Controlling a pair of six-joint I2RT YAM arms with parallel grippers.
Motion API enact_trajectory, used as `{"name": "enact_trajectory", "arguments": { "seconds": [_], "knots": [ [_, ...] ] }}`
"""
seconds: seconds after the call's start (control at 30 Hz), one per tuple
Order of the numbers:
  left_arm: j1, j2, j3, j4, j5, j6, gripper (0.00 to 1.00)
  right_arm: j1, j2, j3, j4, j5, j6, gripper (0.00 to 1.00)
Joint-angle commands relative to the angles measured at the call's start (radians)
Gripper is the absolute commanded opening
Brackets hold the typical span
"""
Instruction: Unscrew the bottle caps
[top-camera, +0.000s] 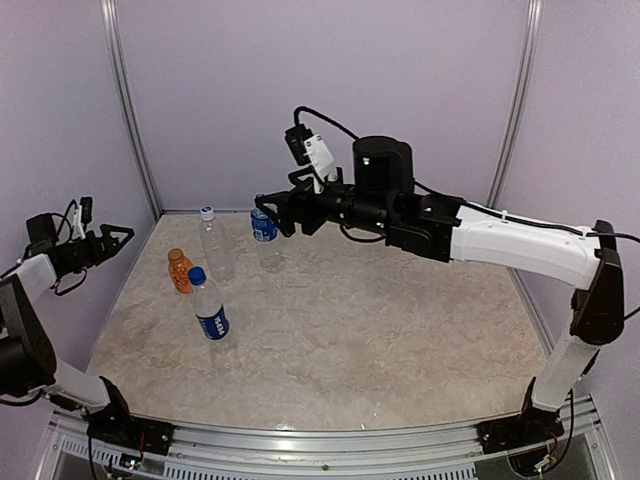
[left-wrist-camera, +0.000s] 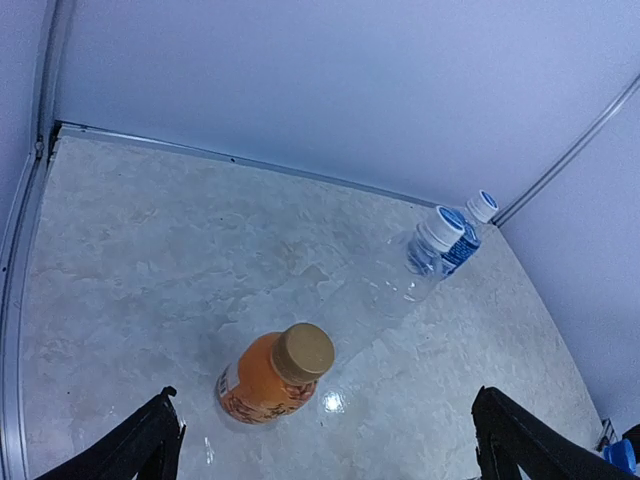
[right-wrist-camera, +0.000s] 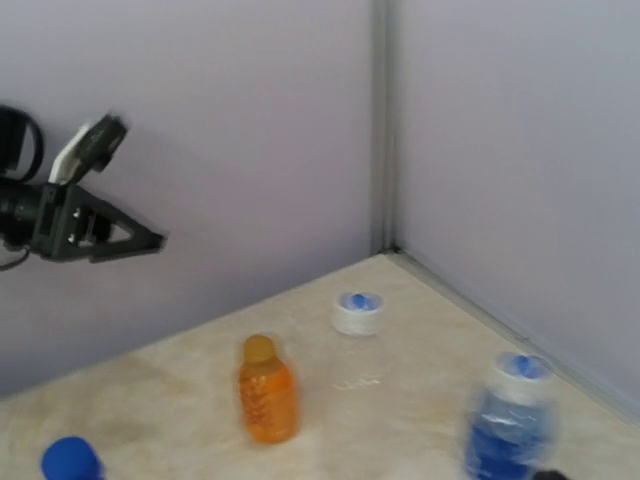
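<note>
Left tool (top-camera: 120, 238) hanging wide open, empty, by the marbled desk's (top-camera: 380, 340) left edge, short orange plastic bottle (top-camera: 179, 272) standing ahead of it, right tool (top-camera: 270, 213) hovering open, gripping nothing, at the blue cap (right-wrist-camera: 520, 366) of the far blue-labelled clear bottle (top-camera: 264, 230).

Table (top-camera: 400, 340) set with short bottle (top-camera: 180, 272) leftmost, tall bottle (top-camera: 218, 255) behind and right of it, nearest bottle (top-camera: 209, 312) placed in front, fourth bottle (top-camera: 264, 229) farthest right.

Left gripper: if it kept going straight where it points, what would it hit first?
Probably the short orange bottle, near its orange-brown cap: the left wrist view shows it straight ahead of the open left gripper. Depth is unclear, so it might pass over.
</note>
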Motion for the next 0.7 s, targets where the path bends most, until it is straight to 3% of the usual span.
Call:
{"name": "enact_trajectory", "arguments": {
  "seconds": [0.0,0.2,0.67],
  "knots": [
    [-0.057,-0.147,0.035,-0.321,-0.019,0.253,0.99,0.112,0.28,0.314,-0.224,0.07,-0.077,0.9],
    [-0.18,-0.244,0.072,-0.524,-0.054,0.362,0.99,0.174,0.566,0.689,-0.391,0.039,-0.128,0.98],
    [-0.292,-0.272,0.1,-0.641,-0.145,0.397,0.99,0.183,0.657,0.696,-0.359,-0.102,-0.116,0.95]
  ]
}}
